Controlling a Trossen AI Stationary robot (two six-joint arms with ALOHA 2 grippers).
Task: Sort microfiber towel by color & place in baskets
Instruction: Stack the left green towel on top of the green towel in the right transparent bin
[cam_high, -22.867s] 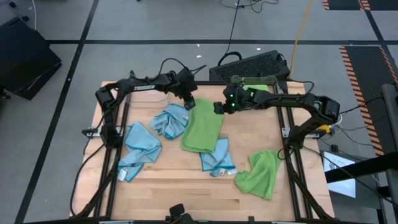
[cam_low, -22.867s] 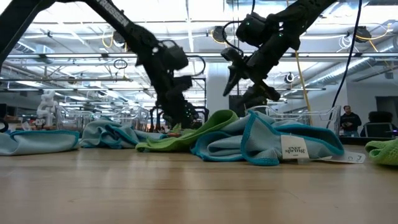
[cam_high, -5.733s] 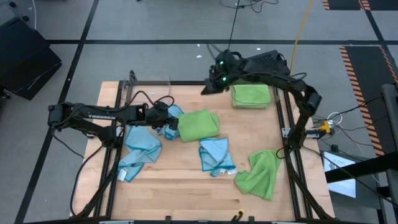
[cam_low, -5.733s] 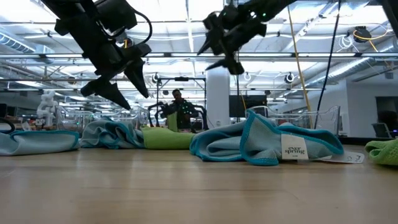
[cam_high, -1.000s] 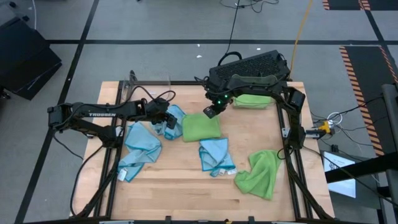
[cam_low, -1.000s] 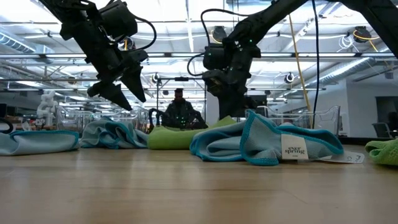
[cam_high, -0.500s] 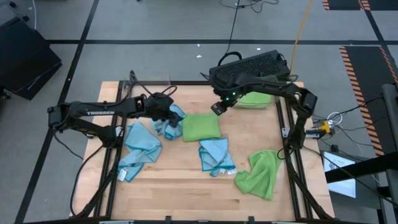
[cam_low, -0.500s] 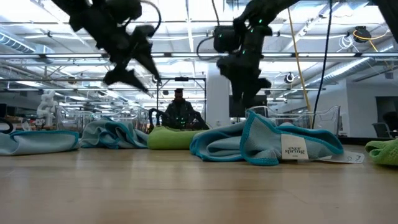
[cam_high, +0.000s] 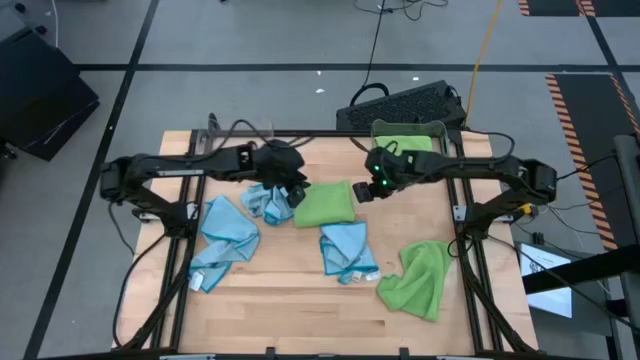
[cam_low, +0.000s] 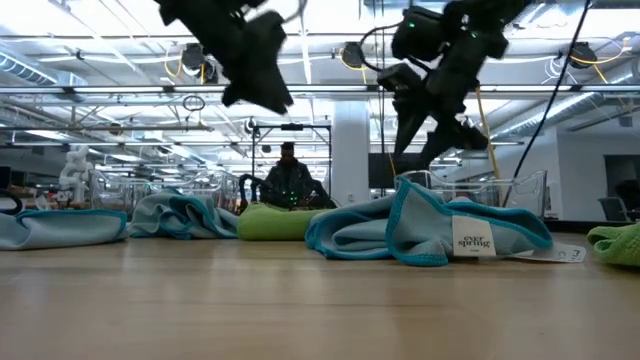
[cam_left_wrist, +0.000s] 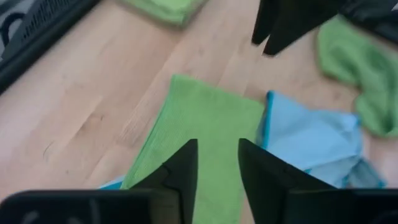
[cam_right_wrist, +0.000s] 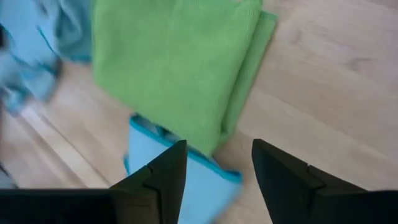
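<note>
A folded green towel (cam_high: 326, 204) lies flat in the middle of the table, also seen in the right wrist view (cam_right_wrist: 168, 68). My left gripper (cam_high: 298, 196) hovers open over its left edge, nothing between the fingers (cam_left_wrist: 186, 168). My right gripper (cam_high: 363, 191) hangs open just off its right edge, above the table, fingers (cam_right_wrist: 163, 174) apart. Crumpled blue towels lie at the left (cam_high: 264, 199), (cam_high: 228, 236) and near the middle (cam_high: 348, 250). A loose green towel (cam_high: 418, 277) lies near right. One basket (cam_high: 441, 135) at the far right holds a green towel (cam_high: 405, 152); the other basket (cam_high: 243, 128) stands at the far left.
A black case (cam_high: 405, 103) lies beyond the table's far edge, behind the right basket. Cables run over the left arm. Bare wood shows along the near edge (cam_high: 290, 315) and between the folded towel and the far edge.
My right gripper has let go of the folded green towel's far edge, risen and moved toward the table's right edge; the towel now lies flat. My left gripper has risen and moved toward the table's near edge, over the towel's left edge, rolling, its fingers drawing closer.
</note>
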